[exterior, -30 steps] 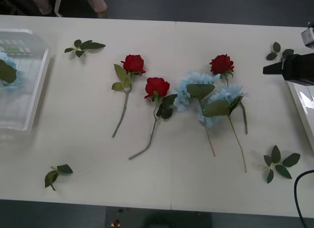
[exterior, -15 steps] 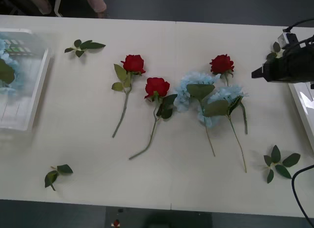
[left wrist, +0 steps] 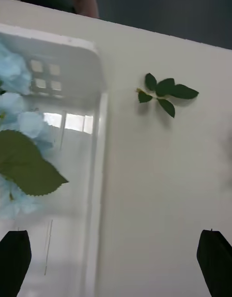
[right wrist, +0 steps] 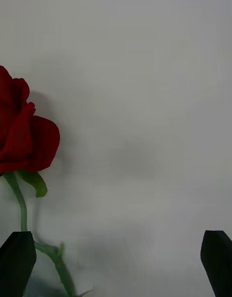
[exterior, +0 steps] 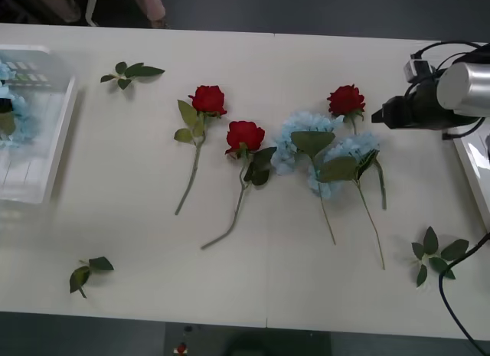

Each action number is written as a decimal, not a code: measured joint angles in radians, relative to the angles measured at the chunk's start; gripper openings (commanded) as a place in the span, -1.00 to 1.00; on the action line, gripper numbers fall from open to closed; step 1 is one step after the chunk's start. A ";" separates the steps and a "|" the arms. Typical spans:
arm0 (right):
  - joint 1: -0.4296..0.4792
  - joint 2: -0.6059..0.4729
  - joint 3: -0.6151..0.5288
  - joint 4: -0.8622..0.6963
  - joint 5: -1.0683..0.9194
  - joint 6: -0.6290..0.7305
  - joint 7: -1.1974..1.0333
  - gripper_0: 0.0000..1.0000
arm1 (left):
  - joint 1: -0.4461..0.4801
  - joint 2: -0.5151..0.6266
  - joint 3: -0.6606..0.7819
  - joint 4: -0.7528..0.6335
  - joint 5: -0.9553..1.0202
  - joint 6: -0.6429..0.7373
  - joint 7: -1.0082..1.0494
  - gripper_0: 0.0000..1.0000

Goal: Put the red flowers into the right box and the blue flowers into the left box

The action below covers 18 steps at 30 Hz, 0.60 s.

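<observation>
- Front view: 3 red flowers [exterior: 208, 99] lie on the table [exterior: 115, 180], 2 near its middle and 1 further right. 2 blue flowers [exterior: 337, 161] lie between them, overlapping, just below the right-hand rose. The right gripper [exterior: 380, 113] hovers just beside that rose, on its right. The left box [exterior: 34, 153] sits at the table's left edge with a blue cluster in it; a strip of the right box [exterior: 473, 166] lies at the right edge under the arm. Loose leaf sprigs [exterior: 132, 71] are scattered about the table.
- Right wrist view: the right gripper's black fingers [right wrist: 17, 260] are spread wide, grasping nothing, with the rose's stem beside 1 fingertip.
- Left wrist view: the left gripper [left wrist: 113, 263] hangs over the left box's right rim, fingers released and apart. A blue bloom with a large green leaf rests inside the box.
</observation>
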 measured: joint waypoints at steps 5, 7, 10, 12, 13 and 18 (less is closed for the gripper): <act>-0.002 0.031 0.050 0.036 0.016 -0.057 0.000 1.00 | -0.091 -0.004 -0.164 -0.010 -0.077 -0.007 0.065 1.00; -0.002 0.043 0.063 0.037 0.032 -0.057 0.000 1.00 | -0.125 -0.025 -0.226 -0.010 -0.119 -0.021 0.125 1.00; -0.002 0.066 0.064 0.038 0.048 -0.057 0.000 1.00 | -0.168 -0.098 -0.287 -0.010 -0.185 -0.044 0.177 1.00; -0.002 0.082 0.058 0.038 0.060 -0.061 0.000 1.00 | -0.185 -0.149 -0.309 -0.010 -0.223 -0.066 0.179 1.00; -0.002 0.089 0.055 0.038 0.067 -0.067 0.000 1.00 | -0.191 -0.173 -0.321 -0.010 -0.246 -0.081 0.180 1.00; -0.002 0.114 0.055 0.039 0.097 -0.084 0.000 1.00 | -0.227 -0.240 -0.413 -0.010 -0.360 -0.115 0.283 1.00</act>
